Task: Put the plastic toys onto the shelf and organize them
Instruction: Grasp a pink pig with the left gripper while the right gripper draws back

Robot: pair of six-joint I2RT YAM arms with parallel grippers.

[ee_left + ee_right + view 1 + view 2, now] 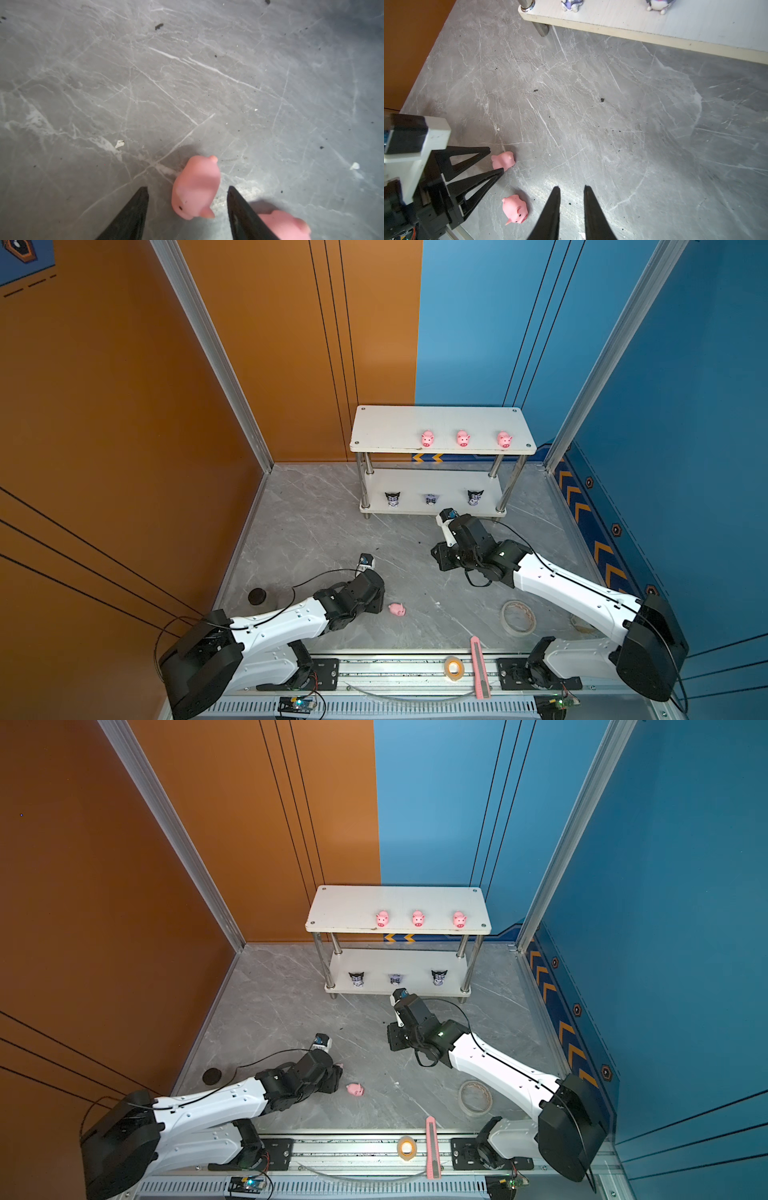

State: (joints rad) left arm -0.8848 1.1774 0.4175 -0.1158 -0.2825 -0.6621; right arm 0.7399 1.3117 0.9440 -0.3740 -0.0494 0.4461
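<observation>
The left gripper (187, 187) stood about half open, its fingers straddling a pig (197, 182) on the worktop (316, 522). A little gap showed on each side, so nothing was gripped yet. A second pig (397, 609) lay just beside it, outside one finger; both were toward the worktop's front edge, left of its middle. The right gripper (572, 187) hung over bare worktop near the front edge of the shelf (386, 427), its fingers only narrowly apart and empty.

On the shelf, three pigs (463, 438) lined the front edge of the top board toward its right end. Three figurines (432, 499) lined the front edge of the lower board.

The pig looked light and rubbery-smooth (likely hollow, and apt to squirt out of a hard pinch). I would judge a gentle hold across the flanks of its round body best, clear of snout and ears, leaving its neighbour undisturbed.
</observation>
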